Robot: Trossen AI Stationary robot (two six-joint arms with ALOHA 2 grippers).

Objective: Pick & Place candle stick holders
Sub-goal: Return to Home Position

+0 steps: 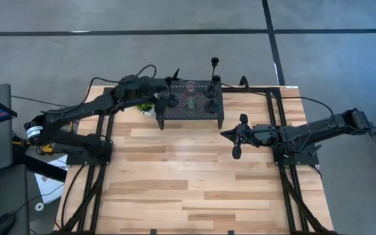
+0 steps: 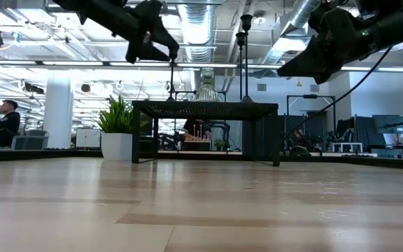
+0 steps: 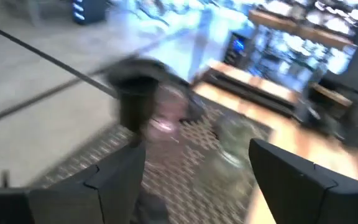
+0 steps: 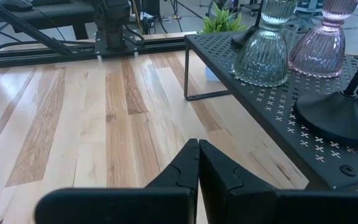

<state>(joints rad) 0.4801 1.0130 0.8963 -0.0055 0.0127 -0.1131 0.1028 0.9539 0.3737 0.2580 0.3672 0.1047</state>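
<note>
While the left claw hangs over the left end of the black perforated stand, its 2 fingers are spread wide and nothing sits between them. Just beyond one finger stands a short black candle holder, upright on that left end of the stand; whether the finger touches it I cannot tell.

All 5 candle stick holders are on the stand's top. The pink glass holder sits at the middle of the stand toward its far edge. The green glass holder is just beside it, toward the stand's near edge. On the right end of the stand are 2 more black holders. The tall black holder is toward the far edge and the other black holder is nearer the front.

The right claw is held above the bench, in front of the stand's right end and apart from it. Its fingers are pressed together with nothing held.

A small green potted plant stands on the bench just beside the stand's left end.
</note>
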